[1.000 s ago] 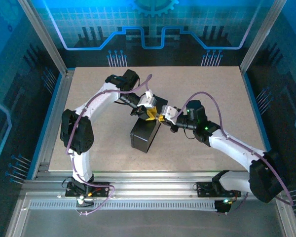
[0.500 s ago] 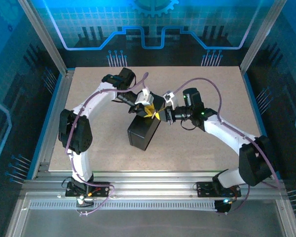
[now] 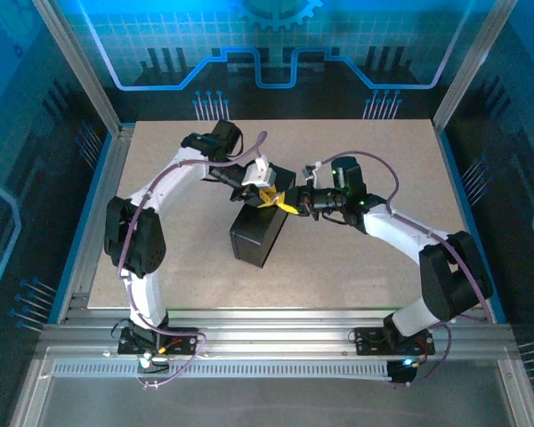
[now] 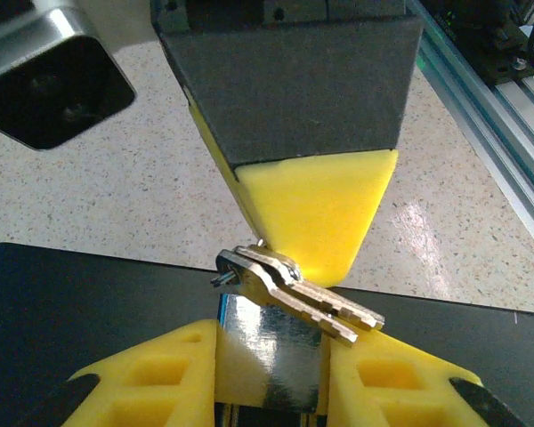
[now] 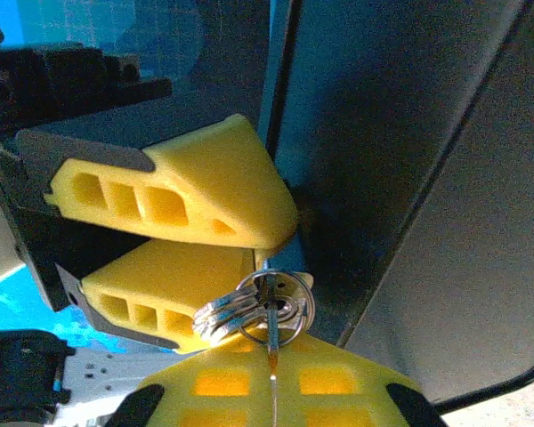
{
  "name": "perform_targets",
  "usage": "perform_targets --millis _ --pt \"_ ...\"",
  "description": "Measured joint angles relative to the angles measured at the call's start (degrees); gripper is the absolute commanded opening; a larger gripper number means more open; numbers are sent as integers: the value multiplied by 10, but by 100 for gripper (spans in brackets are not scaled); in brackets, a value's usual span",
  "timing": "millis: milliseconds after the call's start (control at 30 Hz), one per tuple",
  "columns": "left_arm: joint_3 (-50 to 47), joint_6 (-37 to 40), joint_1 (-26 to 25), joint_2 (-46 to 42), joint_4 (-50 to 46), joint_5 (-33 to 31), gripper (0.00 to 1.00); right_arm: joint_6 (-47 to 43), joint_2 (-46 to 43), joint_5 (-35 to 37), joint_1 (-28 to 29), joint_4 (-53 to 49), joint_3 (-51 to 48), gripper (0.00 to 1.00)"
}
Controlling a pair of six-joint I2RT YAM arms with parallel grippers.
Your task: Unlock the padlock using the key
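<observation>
The left tool (image 4: pixel 271 378) clamps the padlock (image 4: pixel 265 342); the right tool (image 5: pixel 271 384) pinches the key (image 5: pixel 269 313).

You have a pale beige, speckled worktop (image 3: pixel 383 151) across the middle of the overhead frame, with an aluminium rail (image 3: pixel 249 342) along its lower edge. One black box (image 3: pixel 256 238) lies directly on it, just left of centre, slanted against the worktop's edges.
</observation>
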Motion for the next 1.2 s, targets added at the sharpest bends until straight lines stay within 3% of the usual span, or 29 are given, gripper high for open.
perform_targets --millis 133,333,667,967,1200 --pt "0 0 -2 0 3 3 4 70 -5 9 0 39 -17 26" --pt "0 0 -8 0 4 5 4 139 -21 31 1 87 -43 30" --pt "0 0 -15 0 4 24 4 138 -61 59 -4 56 -48 39" --pt "9 5 -21 0 -35 30 4 2 -116 92 -31 -92 -41 42" --pt "12 5 -21 2 -42 32 4 -222 -115 152 -2 -260 89 51"
